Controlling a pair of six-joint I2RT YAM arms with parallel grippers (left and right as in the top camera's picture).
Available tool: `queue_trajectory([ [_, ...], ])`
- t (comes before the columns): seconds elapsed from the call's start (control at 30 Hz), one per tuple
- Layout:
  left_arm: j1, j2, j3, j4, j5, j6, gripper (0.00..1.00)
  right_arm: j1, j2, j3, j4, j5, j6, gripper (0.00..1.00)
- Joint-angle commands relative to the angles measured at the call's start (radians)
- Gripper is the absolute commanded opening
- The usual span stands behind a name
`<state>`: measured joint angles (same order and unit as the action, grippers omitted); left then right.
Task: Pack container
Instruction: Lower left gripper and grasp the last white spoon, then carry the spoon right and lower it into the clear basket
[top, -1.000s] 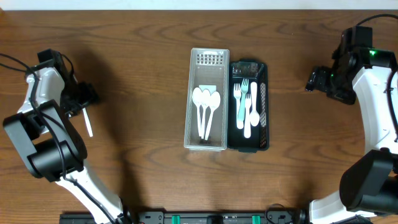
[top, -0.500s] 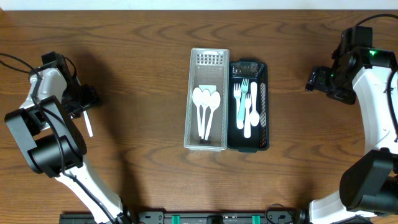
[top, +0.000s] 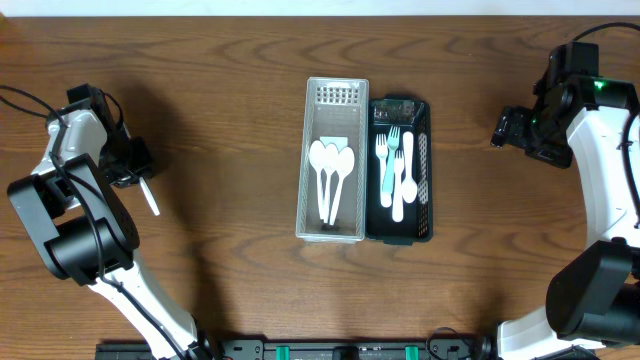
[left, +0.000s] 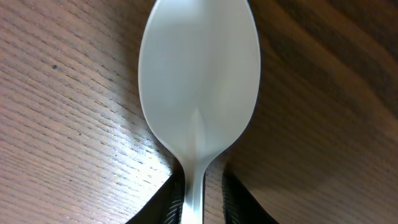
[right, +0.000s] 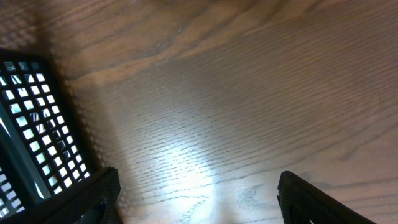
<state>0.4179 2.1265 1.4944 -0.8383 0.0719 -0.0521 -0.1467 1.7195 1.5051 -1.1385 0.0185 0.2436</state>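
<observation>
Surface: brown wood.
Clear bin: centre of the overhead view, holding three white spoons.
Black bin: touching the clear bin at its 3 o'clock, holding forks, one of them teal.
Right claw: at 3 o'clock, spread wide, nothing between its fingers.
Left claw: at 9 o'clock, closing around a handle.
Spoon: white, in the left claw, handle between the fingers, its end pointing toward 5 o'clock.

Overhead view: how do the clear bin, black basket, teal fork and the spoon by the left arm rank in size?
1. clear bin
2. black basket, slightly smaller
3. teal fork and spoon: unsure, since the left gripper hides part of the spoon
</observation>
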Motion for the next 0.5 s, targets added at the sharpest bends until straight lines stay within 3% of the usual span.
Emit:
queue_trajectory([
  [0.0,0.002,0.045,-0.031,-0.009,-0.004,-0.001,0.21,-0.003,0.001,0.001,-0.002,0.0,-0.014,0.85],
  [0.07,0.002,0.045,-0.031,-0.011,-0.004,-0.001,0.15,-0.004,0.001,0.001,-0.002,0.0,-0.014,0.84],
  [0.2,0.002,0.037,-0.031,-0.013,-0.004,-0.002,0.13,-0.004,0.001,0.001,-0.002,0.0,-0.014,0.85],
  [0.27,0.001,0.026,-0.031,-0.013,-0.004,-0.002,0.06,-0.004,0.001,0.001,-0.001,0.0,-0.014,0.84],
  [0.47,-0.022,-0.078,-0.031,-0.054,-0.004,-0.016,0.06,-0.003,0.001,0.001,0.002,0.0,-0.017,0.85],
])
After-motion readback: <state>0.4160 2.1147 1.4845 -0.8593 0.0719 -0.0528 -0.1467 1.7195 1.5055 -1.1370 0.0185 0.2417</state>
